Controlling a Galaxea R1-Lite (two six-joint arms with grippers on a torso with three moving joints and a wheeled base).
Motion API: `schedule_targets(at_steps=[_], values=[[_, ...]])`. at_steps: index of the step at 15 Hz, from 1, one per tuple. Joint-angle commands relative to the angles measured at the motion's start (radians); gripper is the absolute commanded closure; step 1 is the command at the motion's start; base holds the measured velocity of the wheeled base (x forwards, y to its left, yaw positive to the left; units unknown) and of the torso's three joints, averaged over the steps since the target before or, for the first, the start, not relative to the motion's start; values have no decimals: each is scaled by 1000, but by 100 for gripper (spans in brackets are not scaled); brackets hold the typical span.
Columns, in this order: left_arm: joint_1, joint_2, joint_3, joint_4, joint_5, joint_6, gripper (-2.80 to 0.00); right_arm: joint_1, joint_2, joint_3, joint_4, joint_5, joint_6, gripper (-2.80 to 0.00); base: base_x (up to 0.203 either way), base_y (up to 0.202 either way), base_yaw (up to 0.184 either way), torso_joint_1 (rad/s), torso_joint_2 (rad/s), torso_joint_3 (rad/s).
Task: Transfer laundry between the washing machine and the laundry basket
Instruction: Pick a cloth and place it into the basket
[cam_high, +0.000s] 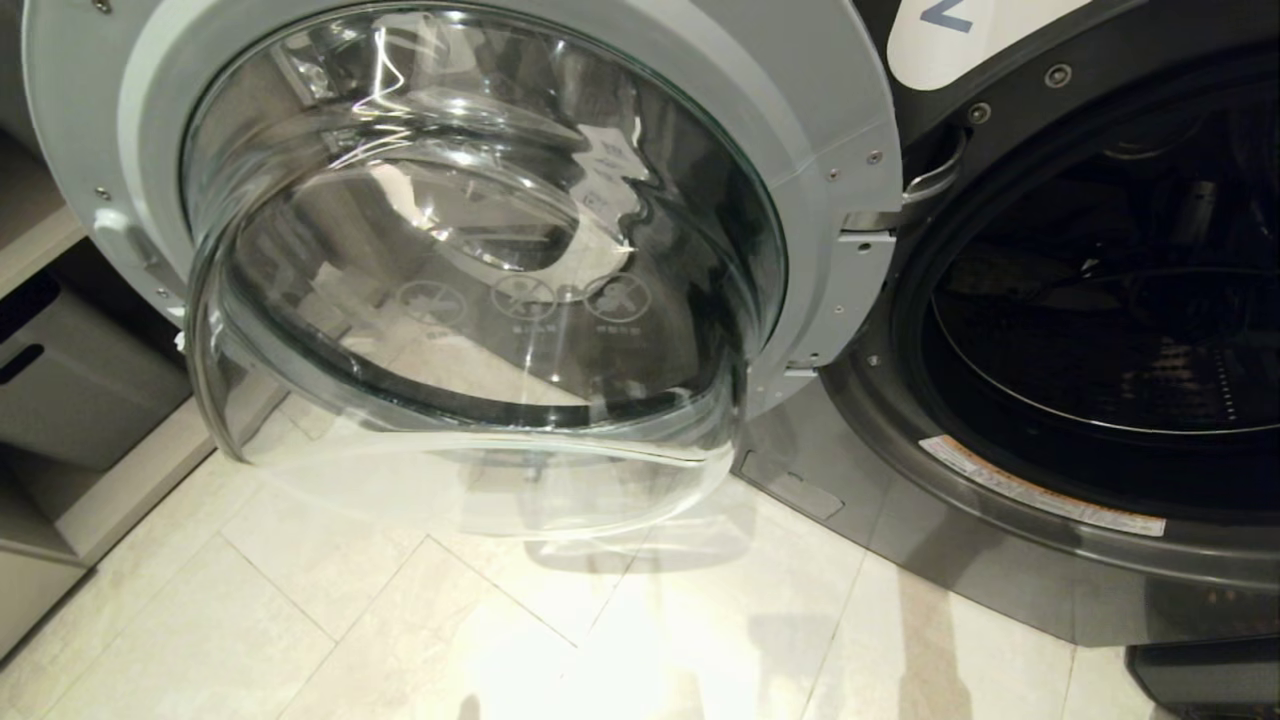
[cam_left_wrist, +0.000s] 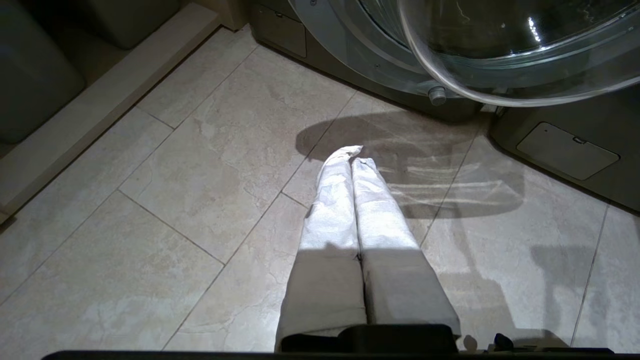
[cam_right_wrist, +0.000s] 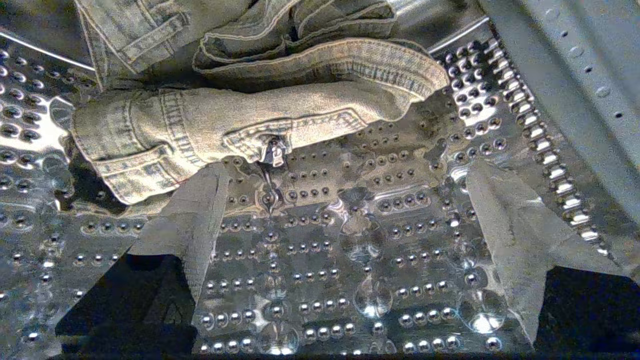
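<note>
Right wrist view: right pincer (cam_right_wrist: 345, 200) wide open, near jeans (cam_right_wrist: 240, 115).

L gripper (cam_left_wrist: 352, 155): two long tapering fingers (cam_left_wrist: 332, 200) wrapped in whitish textured cloth/tape, black housing at base w/ dark bar along it. R gripper (cam_right_wrist: 345, 235): same pale fabric covering on both fingers (cam_right_wrist: 195, 225) (creased, pointed tips), black mounts behind.

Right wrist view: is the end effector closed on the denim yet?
No, the right end effector stands open over bare drum, its fingers short of the denim garment.
</note>
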Motion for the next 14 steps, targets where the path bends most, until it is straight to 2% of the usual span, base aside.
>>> schedule_targets(at_steps=[1, 6, 14], values=[[0, 1, 40, 0, 5, -4, 0, 5, 1, 0, -2, -2, 1, -280, 0, 0, 0, 0, 0, 0], [0, 0, 40, 0, 5, -2, 0, 13, 10, 0, -3, -2, 2, -280, 18, 0, -1, 0, 0, 0], [0, 0, 40, 0, 5, -4, 0, 16, 12, 0, -6, -4, 4, -280, 169, 0, -1, 3, 3, 3]])
